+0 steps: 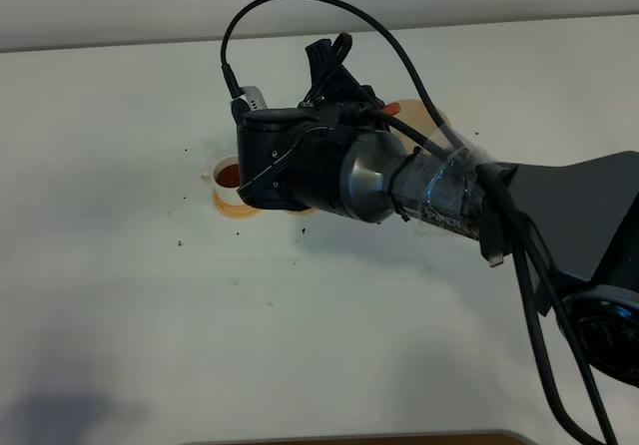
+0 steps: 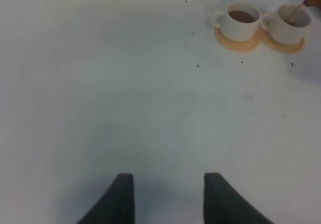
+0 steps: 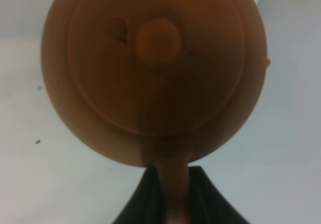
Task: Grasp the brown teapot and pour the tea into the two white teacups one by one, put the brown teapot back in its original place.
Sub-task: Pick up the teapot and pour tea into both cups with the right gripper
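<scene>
So the right end effector point(image 3: 173, 189) is clamped tight on the straight side handle of the brown teapot point(image 3: 150, 83), which is held up in the air. Right under the teapot's spout sits one white teacup point(image 2: 288, 25) with a thin brown stream point(image 2: 293, 13) running into it. The second teacup point(image 2: 242, 20) has tea in it and stands just beside the first, each on an orange coaster point(image 2: 238, 42). The left end effector point(image 2: 168, 199) hangs well apart from the teapot, fingers spread with nothing between them, over the table point(image 2: 100, 83).
</scene>
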